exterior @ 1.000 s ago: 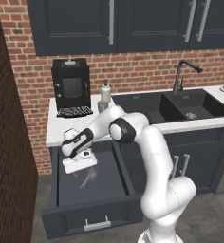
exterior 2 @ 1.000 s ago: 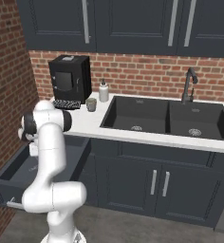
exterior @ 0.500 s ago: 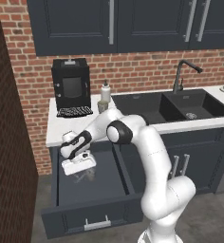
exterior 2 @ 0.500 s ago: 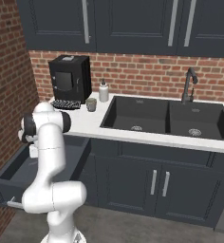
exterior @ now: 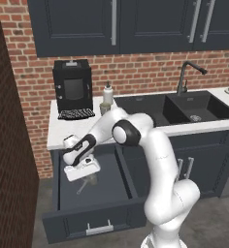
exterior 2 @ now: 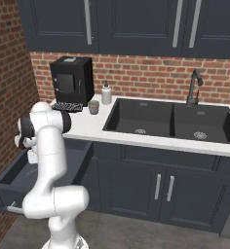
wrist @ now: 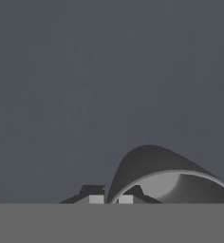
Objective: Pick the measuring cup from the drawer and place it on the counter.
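2 fingertips: the gripper [wrist: 111, 199] has its small dark tips drawn close together on the thin rim of the measuring cup [wrist: 166, 178], one tip on each side of the wall, as the hand view shows.
Gripper position: low inside the open drawer [exterior: 94, 215], pointing down at its floor; in the left base view the white hand [exterior: 81, 168] sits over the left half of the drawer.
Measuring cup: grey metallic bowl, in the drawer, right under the hand; in the left base view its bowl [exterior: 91, 179] shows just below the hand and its thin handle runs down and to the left along the drawer floor. Whether it has left the floor I cannot tell.
Drawer: dark slate-blue, pulled well out from under the counter [exterior: 77, 128], small silver bar handle on its front.
Arm: white, bending from the base over the drawer's right edge and down into it.
Counter: white stone slab with a black double sink [exterior: 177, 109] and a dark tap.
Other things on the counter: 1 black coffee machine [exterior: 73, 88] at the back left, 1 white soap bottle [exterior: 108, 93] beside it, 1 grey-green mug [exterior 2: 93, 107] just in front of the bottle.
Backdrop: red brick wall, dark cabinets above.
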Controlling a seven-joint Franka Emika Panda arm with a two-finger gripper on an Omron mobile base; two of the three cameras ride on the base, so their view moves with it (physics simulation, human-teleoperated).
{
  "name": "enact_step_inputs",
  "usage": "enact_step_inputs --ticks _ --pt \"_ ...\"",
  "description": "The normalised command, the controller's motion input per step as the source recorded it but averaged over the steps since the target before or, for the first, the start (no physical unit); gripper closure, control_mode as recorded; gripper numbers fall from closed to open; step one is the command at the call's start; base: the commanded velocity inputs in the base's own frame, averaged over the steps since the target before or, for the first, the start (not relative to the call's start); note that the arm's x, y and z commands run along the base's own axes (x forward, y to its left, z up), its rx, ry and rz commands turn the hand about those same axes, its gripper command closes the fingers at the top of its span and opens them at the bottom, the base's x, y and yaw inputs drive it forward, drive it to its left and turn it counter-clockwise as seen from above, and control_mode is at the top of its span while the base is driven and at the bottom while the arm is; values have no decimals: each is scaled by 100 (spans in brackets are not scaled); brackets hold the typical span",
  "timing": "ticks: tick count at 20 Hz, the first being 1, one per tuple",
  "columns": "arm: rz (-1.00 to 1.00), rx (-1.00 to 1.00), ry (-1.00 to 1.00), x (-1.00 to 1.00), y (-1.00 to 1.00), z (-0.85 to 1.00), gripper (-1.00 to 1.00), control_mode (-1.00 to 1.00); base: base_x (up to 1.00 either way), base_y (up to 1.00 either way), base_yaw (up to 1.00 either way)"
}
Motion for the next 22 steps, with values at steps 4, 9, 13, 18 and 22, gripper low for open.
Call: enact_step_inputs --ticks 4,9,13,18,22 --pt "0 4 -14 -55 -39 90 100 -100 0 0 0" --pt "0 5 -12 -31 -33 100 100 -100 0 0 0" --pt "0 2 -16 -15 -23 100 100 -100 0 0 0" --pt "0 0 -24 0 -11 100 100 -100 0 0 0" --pt "0 0 -26 1 -16 100 100 -100 0 0 0"
